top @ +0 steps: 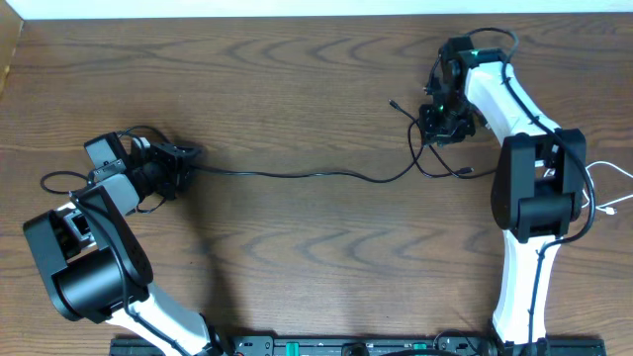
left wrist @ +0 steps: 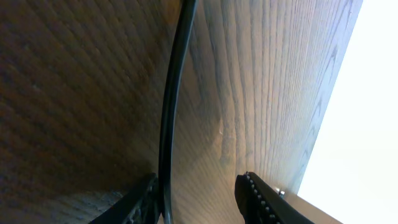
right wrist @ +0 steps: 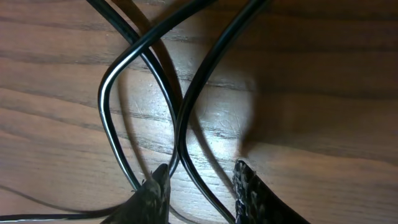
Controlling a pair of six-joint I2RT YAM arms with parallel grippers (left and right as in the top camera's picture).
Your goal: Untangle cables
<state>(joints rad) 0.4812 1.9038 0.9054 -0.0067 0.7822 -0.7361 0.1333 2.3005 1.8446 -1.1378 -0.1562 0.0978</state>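
**Fig. — Cable separation, both arms engaged, overhead and wrist views.** The long black cable [top: 297,174] lies stretched across the middle of the table [top: 297,59], running from the left gripper [top: 183,158] to a loose knot of black loops [top: 435,153] beneath the right gripper [top: 440,119]. The white cable [top: 605,203] lies apart from this, at the far right beside the right arm's base.

*Left wrist view:* the cable [left wrist: 166,124] passes between the fingers and lies against one of them, with clear table showing between it and the other. The jaws therefore stand apart – the cord is bracketed, not pinched. This placement at the free end probably serves as an anchor, so that the run stays straight while the other end is worked.

*Right wrist view:* the right gripper [right wrist: 199,186] is low over the table, its fingers parted and straddling the point where two black strands [right wrist: 180,124] cross. One strand runs down through the gap; no pinch on it is evident. The position suits picking a single strand out of the crossing.

Judged state of task: one cable largely laid out, the loops at the right not yet separated – the risk is that both strands are caught together
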